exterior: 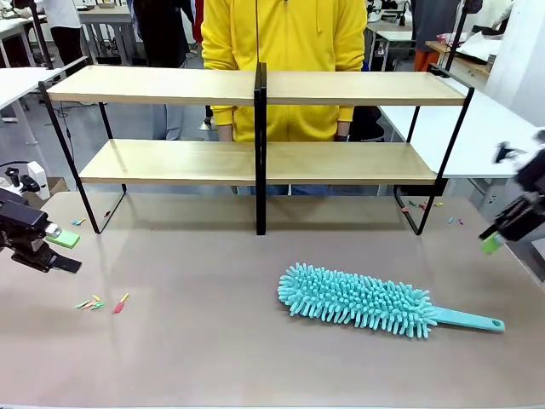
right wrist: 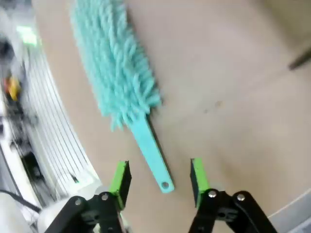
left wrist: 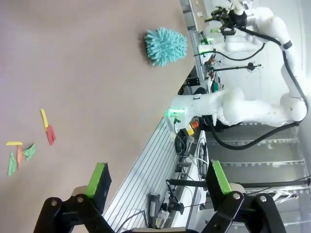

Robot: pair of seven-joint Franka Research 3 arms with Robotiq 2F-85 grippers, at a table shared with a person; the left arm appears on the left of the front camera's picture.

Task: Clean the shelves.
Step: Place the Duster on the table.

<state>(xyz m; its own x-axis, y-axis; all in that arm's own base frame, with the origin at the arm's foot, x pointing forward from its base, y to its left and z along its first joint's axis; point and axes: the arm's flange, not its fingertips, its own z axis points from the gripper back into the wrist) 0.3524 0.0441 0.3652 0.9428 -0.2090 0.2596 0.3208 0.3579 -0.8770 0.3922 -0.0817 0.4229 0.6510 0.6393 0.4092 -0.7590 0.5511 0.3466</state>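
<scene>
My right claw [right wrist: 158, 177] hangs with its jaws spread and nothing between the green pads; the duster's [exterior: 358, 300] flat handle [right wrist: 150, 148] lies on the table just beyond and below them, its eyelet end pointing back at me; in the front view that claw [exterior: 498, 234] sits out at the right edge, blurred, farther back than the duster's handle tip. My left claw [exterior: 53, 247] is also spread and empty, raised above the table at the left, with a few small coloured scraps [exterior: 100, 302] on the table [exterior: 196, 358] just right of it; my left wrist camera shows its pads [left wrist: 97, 177] wide apart.

The duster lies flat in the near right part of the table, long axis running left to right, fluffy head toward the middle, handle tip toward the right; so I judge my right arm the nearer one, and the handle the end to take. Its head is a soft teal mop of stubby fingers; the handle is thin, smooth plastic.

Farther off, the shelves [exterior: 341, 162] span the table: two long pale wood boards on a thin black wire frame with a black centre post, both tiers bare; more scraps [exterior: 423, 204] lie by the right foot. A person in yellow stands behind.
</scene>
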